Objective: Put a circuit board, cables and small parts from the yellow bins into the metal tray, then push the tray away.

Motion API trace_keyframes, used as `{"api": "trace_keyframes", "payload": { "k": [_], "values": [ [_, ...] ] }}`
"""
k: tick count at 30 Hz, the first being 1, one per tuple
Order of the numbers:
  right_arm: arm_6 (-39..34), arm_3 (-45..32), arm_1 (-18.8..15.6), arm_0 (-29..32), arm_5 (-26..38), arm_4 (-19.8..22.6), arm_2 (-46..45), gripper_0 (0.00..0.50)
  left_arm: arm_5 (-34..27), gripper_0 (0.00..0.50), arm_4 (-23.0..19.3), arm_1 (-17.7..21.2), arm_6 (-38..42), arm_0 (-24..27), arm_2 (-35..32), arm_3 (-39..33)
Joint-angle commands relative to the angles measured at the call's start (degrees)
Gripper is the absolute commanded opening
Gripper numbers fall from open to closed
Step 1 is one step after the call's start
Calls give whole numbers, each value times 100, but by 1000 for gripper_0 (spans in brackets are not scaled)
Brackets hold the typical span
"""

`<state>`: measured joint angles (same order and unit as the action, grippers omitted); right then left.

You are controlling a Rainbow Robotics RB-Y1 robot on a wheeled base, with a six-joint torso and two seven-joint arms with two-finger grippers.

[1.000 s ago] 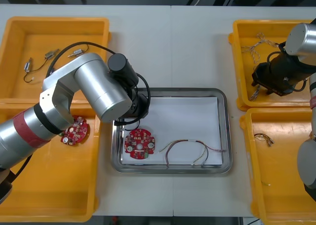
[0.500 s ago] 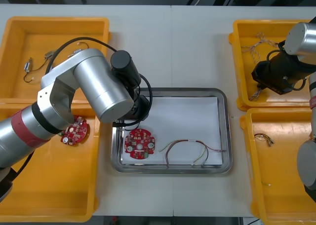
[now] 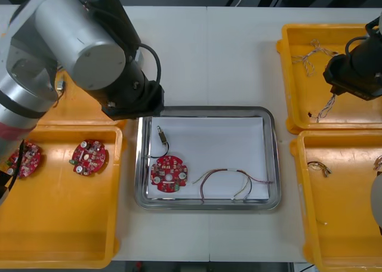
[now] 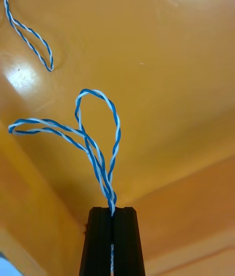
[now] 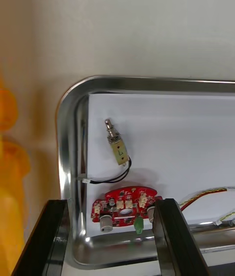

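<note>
Aloft, right gripper (image 4: 113, 210) pinches twisted cable (image 4: 104, 180) over bin (image 4: 166, 60).

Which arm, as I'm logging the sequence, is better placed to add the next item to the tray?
Right. The right hand is shut on a cable over a bin; the left hand is open and empty above the tray.

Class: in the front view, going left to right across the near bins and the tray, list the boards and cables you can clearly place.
leftmost circuit board → second bin board → tray's circuit board → red and yellow cable → short cable in the right bin
</note>
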<state>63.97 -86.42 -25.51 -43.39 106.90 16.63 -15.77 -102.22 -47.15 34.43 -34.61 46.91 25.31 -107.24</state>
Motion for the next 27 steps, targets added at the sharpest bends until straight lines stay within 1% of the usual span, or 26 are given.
{"api": "trace_keyframes", "payload": {
  "k": [1,5,8,10,13,18,19,24,27],
  "values": [
    [169,-454,-499,-82,310,244,-93,0,-246,500,-181,407,-178,363,-431,-192],
    [257,-665,-807,-109,310,780,-32,0,-298,500,-216,662,-283,416,-518,-174],
    [345,-806,-1158,-100,310,1325,232,0,-298,500,-286,838,-468,416,-589,-60],
    [389,-867,-1317,-100,310,1571,408,0,-298,500,-295,873,-582,416,-624,28],
    [494,-1026,-1642,-82,310,2090,812,0,-298,500,-260,943,-916,416,-782,309],
    [635,-1316,-1976,-82,310,2661,1217,0,-307,500,-198,1022,-1329,425,-1046,678],
    [749,-1439,-2072,-82,310,2837,1340,0,-298,500,-172,1040,-1452,433,-1107,766],
    [1197,-1984,-2345,-91,310,3241,1761,0,-272,500,-101,1128,-1830,469,-1248,1083],
    [1303,-2318,-2459,-82,310,3558,1981,0,-246,500,-66,1163,-2182,521,-1336,1302]
  ]
}}
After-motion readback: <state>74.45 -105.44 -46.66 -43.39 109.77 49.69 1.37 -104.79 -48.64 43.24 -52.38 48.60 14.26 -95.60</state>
